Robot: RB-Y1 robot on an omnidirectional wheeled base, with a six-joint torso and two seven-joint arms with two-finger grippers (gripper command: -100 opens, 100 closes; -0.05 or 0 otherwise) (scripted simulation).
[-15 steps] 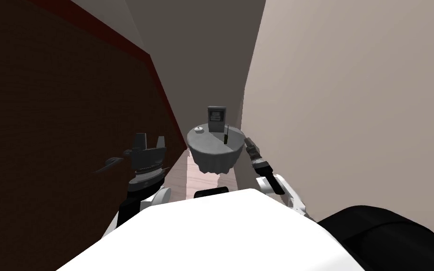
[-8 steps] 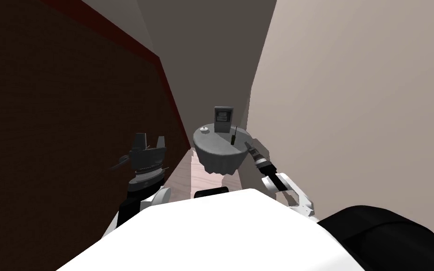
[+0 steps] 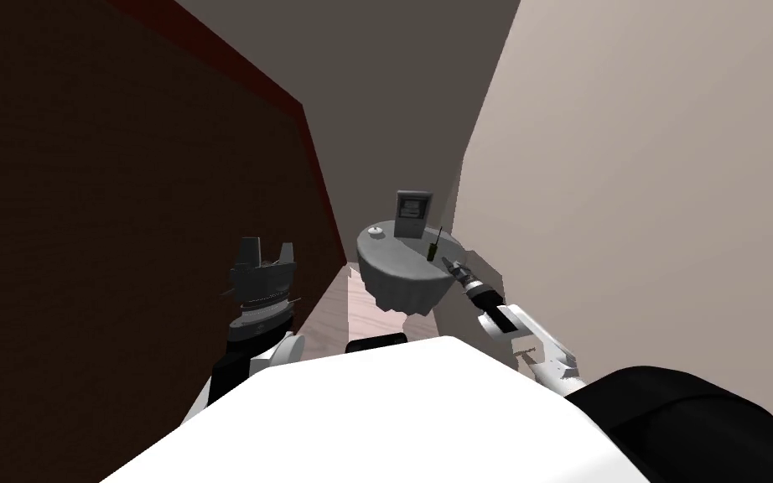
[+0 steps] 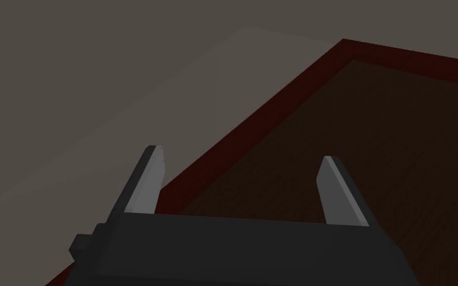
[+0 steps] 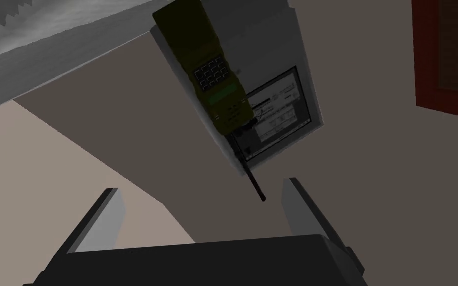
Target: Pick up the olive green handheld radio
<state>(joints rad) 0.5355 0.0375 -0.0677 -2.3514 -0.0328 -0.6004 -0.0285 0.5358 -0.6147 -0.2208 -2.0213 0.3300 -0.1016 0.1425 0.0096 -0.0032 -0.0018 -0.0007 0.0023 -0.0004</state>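
Observation:
The olive green handheld radio (image 3: 432,249) stands upright on the right side of a small round table (image 3: 393,267) draped in grey cloth. In the right wrist view the radio (image 5: 204,67) shows its keypad, and its thin black antenna reaches towards the gap between my fingers. My right gripper (image 3: 448,265) is at the table's right edge, just short of the radio. It is open (image 5: 200,187) with nothing between the fingers. My left gripper (image 3: 264,250) is raised on the left and stands open (image 4: 240,154).
A grey box with a printed front (image 3: 412,214) stands at the back of the table, right behind the radio (image 5: 285,107). A small white knob-like object (image 3: 376,231) sits on the table's left. A dark brown door with a red frame (image 3: 125,210) is close on the left, a beige wall (image 3: 645,210) close on the right.
My right arm has stretched forward, bringing its gripper up to the table's edge beside the radio. My head view has shifted, so the table sits further right. The left arm kept still.

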